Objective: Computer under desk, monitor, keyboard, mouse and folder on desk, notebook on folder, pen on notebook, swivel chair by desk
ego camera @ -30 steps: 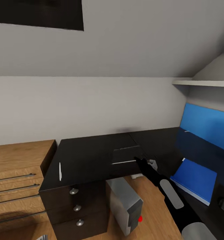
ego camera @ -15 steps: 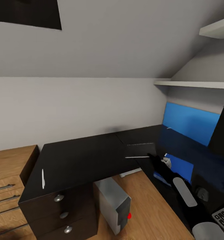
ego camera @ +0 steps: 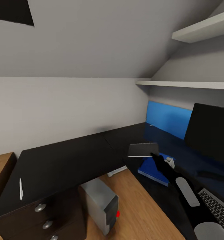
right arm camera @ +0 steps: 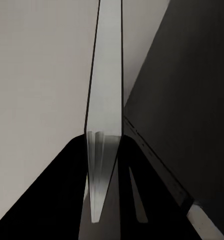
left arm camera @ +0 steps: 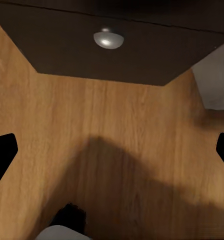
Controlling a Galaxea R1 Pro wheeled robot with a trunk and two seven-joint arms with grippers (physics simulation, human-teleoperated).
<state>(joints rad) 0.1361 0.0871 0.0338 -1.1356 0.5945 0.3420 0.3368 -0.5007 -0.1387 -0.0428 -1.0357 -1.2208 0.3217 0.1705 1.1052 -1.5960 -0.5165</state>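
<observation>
Head view: the right gripper (ego camera: 154,155) pinches the notebook (ego camera: 143,149) by one edge, holding it flat in the air, its long axis running sideways. The folder (ego camera: 151,167) lies on the desk (ego camera: 68,160), apparently just below and slightly toward the robot. The left gripper (left arm camera: 112,150) hangs spread over the floor.

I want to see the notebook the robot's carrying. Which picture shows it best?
The head view: the notebook shows flat and whole, held above the blue folder. The right wrist view shows just its thin edge between the right gripper's fingers.
</observation>
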